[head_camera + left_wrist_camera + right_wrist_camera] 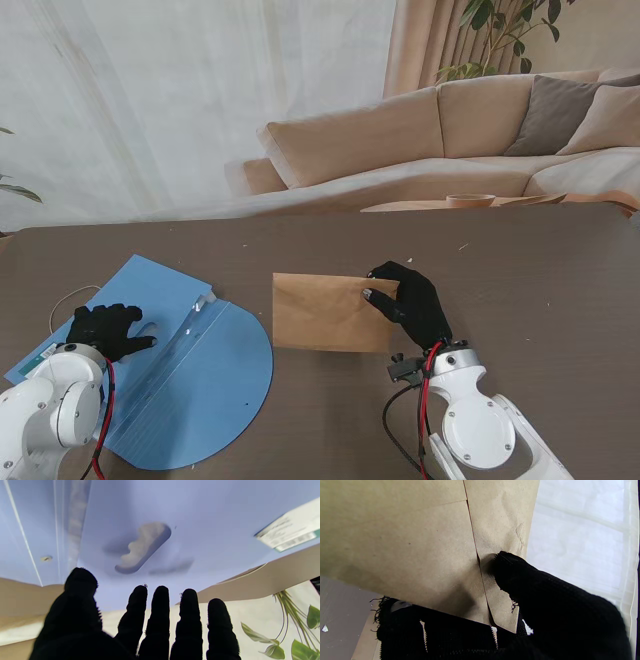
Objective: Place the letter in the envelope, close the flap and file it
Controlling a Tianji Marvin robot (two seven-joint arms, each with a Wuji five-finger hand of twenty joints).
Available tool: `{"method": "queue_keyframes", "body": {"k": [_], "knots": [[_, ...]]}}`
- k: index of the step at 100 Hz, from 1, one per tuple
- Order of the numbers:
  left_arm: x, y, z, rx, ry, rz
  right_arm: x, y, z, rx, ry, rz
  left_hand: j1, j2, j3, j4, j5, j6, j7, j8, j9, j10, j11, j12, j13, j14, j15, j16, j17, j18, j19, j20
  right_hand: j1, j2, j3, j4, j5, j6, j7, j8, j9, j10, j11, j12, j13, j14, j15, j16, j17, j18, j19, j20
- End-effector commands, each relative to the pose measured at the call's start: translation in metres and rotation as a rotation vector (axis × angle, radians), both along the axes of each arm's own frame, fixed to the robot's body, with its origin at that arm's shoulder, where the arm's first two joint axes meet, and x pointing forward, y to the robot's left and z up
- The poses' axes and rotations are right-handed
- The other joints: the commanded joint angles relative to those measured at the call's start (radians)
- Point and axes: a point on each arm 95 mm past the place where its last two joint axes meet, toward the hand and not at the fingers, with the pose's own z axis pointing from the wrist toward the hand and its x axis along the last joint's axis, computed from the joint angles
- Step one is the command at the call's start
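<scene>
A brown envelope (325, 312) is held up above mid-table, its right end pinched in my right hand (410, 300). In the right wrist view the thumb (520, 580) presses on the folded-over flap of the envelope (407, 542), with the other fingers under its edge. No separate letter is visible. An open blue folder (200, 390) lies at the left. My left hand (105, 328) rests over its left leaf with fingers spread and holds nothing. The left wrist view shows the outstretched left hand (160, 625) close to the folder (200, 517) and its oblong cut-out (142, 547).
A clear plastic strip (200, 305) sits along the folder's spine. A white label (287, 532) is stuck near the folder's corner. A thin white cord (65, 300) lies left of the folder. Beyond the table's far edge stand a beige sofa (450, 130) and a tape roll (470, 200).
</scene>
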Motion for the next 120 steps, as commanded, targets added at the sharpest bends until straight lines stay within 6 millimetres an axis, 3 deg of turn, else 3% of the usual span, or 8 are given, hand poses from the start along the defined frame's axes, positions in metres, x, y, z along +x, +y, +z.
{"method": "queue_keyframes", "body": {"k": [1,17,42,62,74,86,105,120], "knots": [[-0.006,0.003,-0.011,-0.024,0.053,0.022,-0.005,0.005,0.000,0.012,-0.003,0.015,0.018,0.060,-0.034,0.031,0.023,0.008,-0.019,0.006,-0.038,-0.017,0.045,0.053,-0.037,-0.023,0.044,0.054,-0.013,-0.026,0.024,0.010,0.065,0.030,0.011,0.022,0.037,-0.036,0.042,0.028,0.021,0.004,0.011,-0.003,0.034,0.001,0.019,0.015,0.001,-0.003,0.050,0.015],[-0.010,0.006,-0.022,-0.036,0.082,0.032,-0.009,0.007,0.001,0.014,-0.011,0.014,0.016,0.010,-0.053,0.034,0.045,0.000,-0.077,-0.036,-0.205,-0.064,0.122,0.193,-0.180,-0.100,0.104,0.156,-0.068,-0.091,0.034,0.036,0.065,0.030,0.012,0.023,0.038,-0.036,0.043,0.030,0.021,0.005,0.012,-0.003,0.033,0.001,0.020,0.015,0.001,-0.003,0.050,0.015],[-0.019,0.005,-0.029,-0.062,0.067,0.011,-0.009,0.009,0.001,0.015,-0.013,0.018,-0.063,-0.085,0.164,0.008,0.141,0.026,-0.051,-0.008,-0.260,-0.146,-0.259,0.306,-0.236,-0.194,-0.319,0.237,-0.086,-0.175,-0.315,0.122,0.064,0.030,0.012,0.025,0.038,-0.037,0.044,0.033,0.020,0.003,0.015,-0.001,0.030,0.001,0.022,0.016,-0.002,-0.004,0.049,0.015],[-0.022,0.000,-0.030,-0.102,0.075,0.007,-0.009,0.009,0.000,0.014,-0.013,0.015,-0.072,-0.102,0.241,-0.001,0.168,0.050,-0.033,0.004,-0.282,-0.174,-0.444,0.155,-0.246,-0.204,-0.436,0.114,-0.101,-0.191,-0.464,0.170,0.065,0.030,0.014,0.027,0.038,-0.038,0.045,0.036,0.019,0.003,0.018,0.001,0.027,0.001,0.027,0.018,-0.004,-0.005,0.048,0.016],[-0.025,-0.004,-0.029,-0.117,0.076,-0.004,-0.009,0.009,0.001,0.017,-0.014,0.011,-0.078,-0.117,0.273,-0.005,0.150,0.096,-0.026,0.008,-0.274,-0.184,-0.466,-0.033,-0.227,-0.201,-0.482,-0.161,-0.094,-0.182,-0.567,0.137,0.064,0.029,0.015,0.028,0.038,-0.038,0.045,0.037,0.018,0.004,0.020,0.002,0.027,0.001,0.029,0.019,-0.004,-0.005,0.048,0.016],[-0.026,-0.007,-0.028,-0.120,0.087,-0.009,-0.009,0.009,0.000,0.017,-0.015,0.011,-0.101,-0.145,0.319,-0.010,0.068,0.135,0.165,0.186,-0.272,-0.183,-0.467,-0.089,-0.222,-0.201,-0.495,-0.309,-0.086,-0.176,-0.597,0.054,0.063,0.028,0.017,0.029,0.038,-0.040,0.046,0.038,0.017,0.002,0.021,0.003,0.026,0.001,0.031,0.020,-0.004,-0.005,0.048,0.017],[-0.025,-0.011,-0.028,-0.095,0.113,-0.011,-0.009,0.009,0.000,0.018,-0.016,0.009,-0.190,-0.230,0.417,-0.033,-0.132,0.147,0.469,0.555,-0.270,-0.189,-0.476,-0.148,-0.219,-0.206,-0.515,-0.426,-0.081,-0.172,-0.614,-0.026,0.061,0.026,0.021,0.031,0.039,-0.042,0.047,0.041,0.017,0.002,0.023,0.003,0.024,0.001,0.032,0.020,-0.006,-0.005,0.047,0.018],[-0.024,-0.013,-0.030,-0.062,0.122,-0.013,-0.008,0.009,0.000,0.019,-0.014,0.009,-0.248,-0.283,0.484,-0.051,-0.234,0.129,0.595,0.723,-0.271,-0.195,-0.466,-0.128,-0.220,-0.207,-0.522,-0.459,-0.080,-0.172,-0.619,-0.050,0.061,0.025,0.023,0.032,0.038,-0.040,0.047,0.043,0.017,0.002,0.024,0.002,0.024,0.001,0.032,0.020,-0.008,-0.005,0.047,0.018]]}}
